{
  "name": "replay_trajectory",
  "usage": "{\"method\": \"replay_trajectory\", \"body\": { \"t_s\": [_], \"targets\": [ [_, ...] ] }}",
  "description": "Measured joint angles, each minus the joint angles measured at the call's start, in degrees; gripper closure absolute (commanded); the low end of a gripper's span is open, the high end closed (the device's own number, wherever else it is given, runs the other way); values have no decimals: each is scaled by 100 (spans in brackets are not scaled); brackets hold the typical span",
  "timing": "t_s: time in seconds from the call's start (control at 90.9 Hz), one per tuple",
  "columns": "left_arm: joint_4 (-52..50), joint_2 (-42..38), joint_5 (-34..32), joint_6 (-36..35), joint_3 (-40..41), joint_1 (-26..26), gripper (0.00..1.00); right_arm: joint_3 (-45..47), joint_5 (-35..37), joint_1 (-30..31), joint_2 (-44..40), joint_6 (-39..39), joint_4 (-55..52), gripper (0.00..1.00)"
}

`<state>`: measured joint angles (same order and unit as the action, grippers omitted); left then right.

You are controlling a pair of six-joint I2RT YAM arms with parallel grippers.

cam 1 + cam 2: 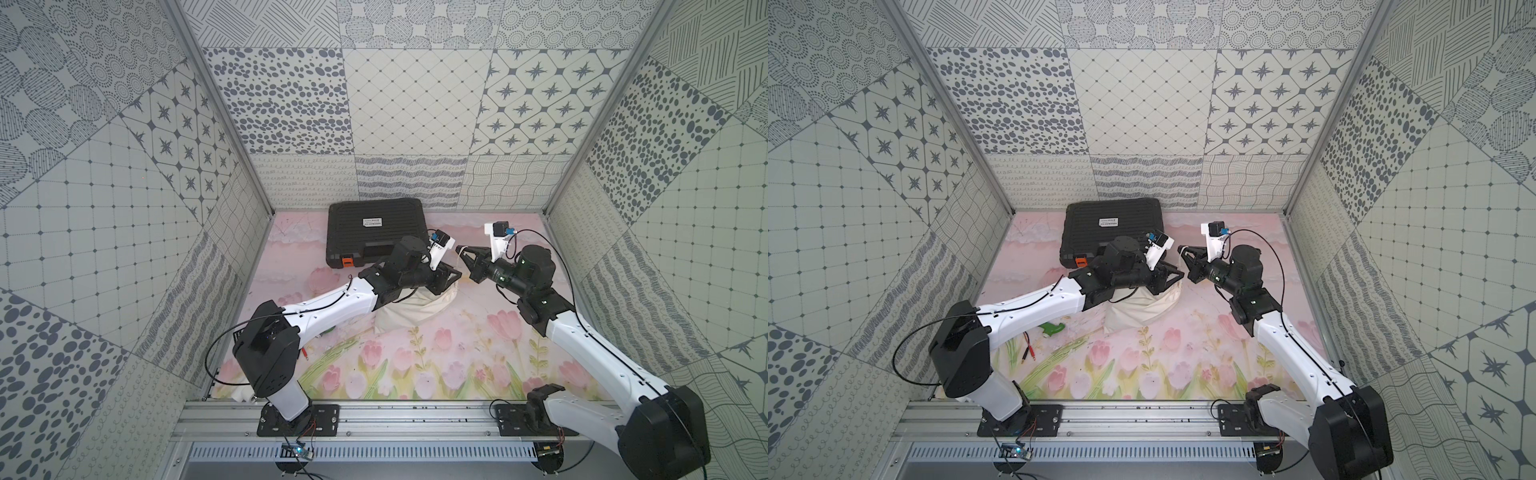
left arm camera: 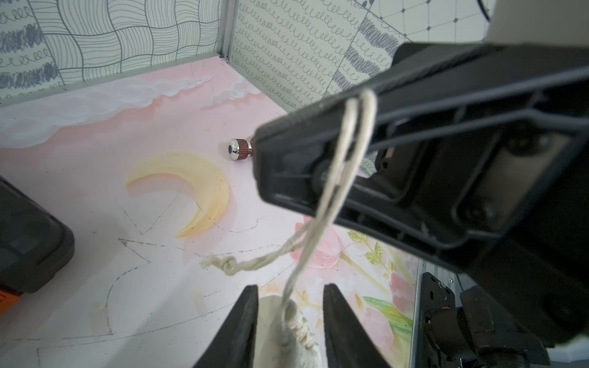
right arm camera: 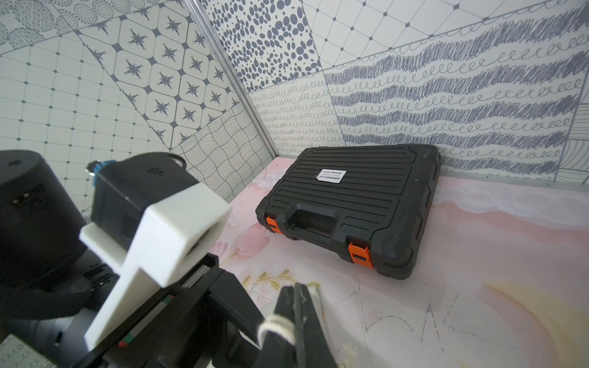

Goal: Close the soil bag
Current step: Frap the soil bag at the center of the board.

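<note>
The cream soil bag [image 1: 411, 311] [image 1: 1138, 309] lies mid-table on the flowered mat. Its gathered neck [image 2: 296, 325] stands between the fingers [image 2: 248, 321] of my left gripper [image 2: 290, 288] [image 1: 453, 276], which is closing on the neck; further in, the cloth fills the gap. The thin cord [image 2: 338, 165] runs up from the neck and loops over my right gripper [image 3: 294, 286] [image 1: 459, 249]. That gripper is shut on the cord [image 3: 275, 325], just above and right of the neck. The cord's knotted end [image 2: 228, 264] hangs free.
A black ribbed case [image 1: 374, 232] [image 3: 350, 204] with orange latches lies at the back left, close behind my left wrist. A small brown and silver knob [image 2: 239, 149] lies near the back right corner. A green object [image 1: 1052, 328] and red-tipped leads [image 1: 1027, 351] lie under my left arm.
</note>
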<state>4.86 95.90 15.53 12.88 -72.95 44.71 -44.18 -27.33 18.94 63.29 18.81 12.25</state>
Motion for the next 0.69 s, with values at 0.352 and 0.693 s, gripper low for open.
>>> {"method": "replay_trajectory", "body": {
  "t_s": [0.352, 0.693],
  "targets": [
    [4, 492, 470, 72, -363, 0, 100, -17, 92, 2, -46, -177, -188, 100],
    [278, 616, 557, 0, -74, 9, 100, -232, 356, -116, -46, -380, -1023, 100]
  ]
}}
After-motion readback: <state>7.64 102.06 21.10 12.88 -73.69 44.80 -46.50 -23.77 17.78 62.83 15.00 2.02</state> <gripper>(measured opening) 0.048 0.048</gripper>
